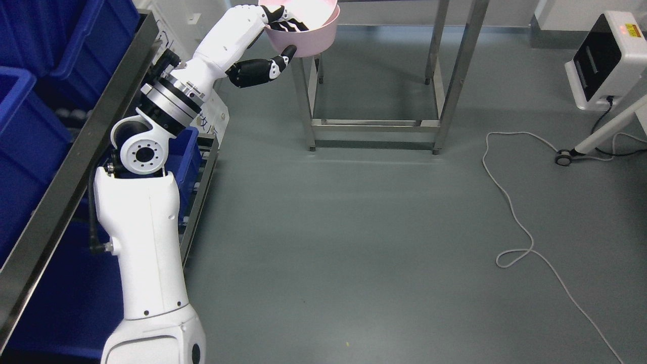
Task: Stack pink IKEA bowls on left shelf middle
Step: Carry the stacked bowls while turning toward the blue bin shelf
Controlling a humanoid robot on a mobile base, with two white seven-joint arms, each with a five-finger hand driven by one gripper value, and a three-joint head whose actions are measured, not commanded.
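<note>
Fingers (pixel 288 26) of the left hand (pixel 275 43) are curled over the rim of the pink bowl (pixel 316 30), with the thumb under it. That bowl is held up high by the metal desk (pixel 445 76). It looks like the carrying step. Next, the bowl must go to the shelf (pixel 76 151) on the left.

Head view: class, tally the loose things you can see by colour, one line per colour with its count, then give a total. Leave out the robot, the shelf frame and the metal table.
Pink: 1, the bowl gripped by the left hand
Blue: 4, the bins on the shelf at left
White: 2, the machine at right and the cable on the floor
Total: 7
</note>
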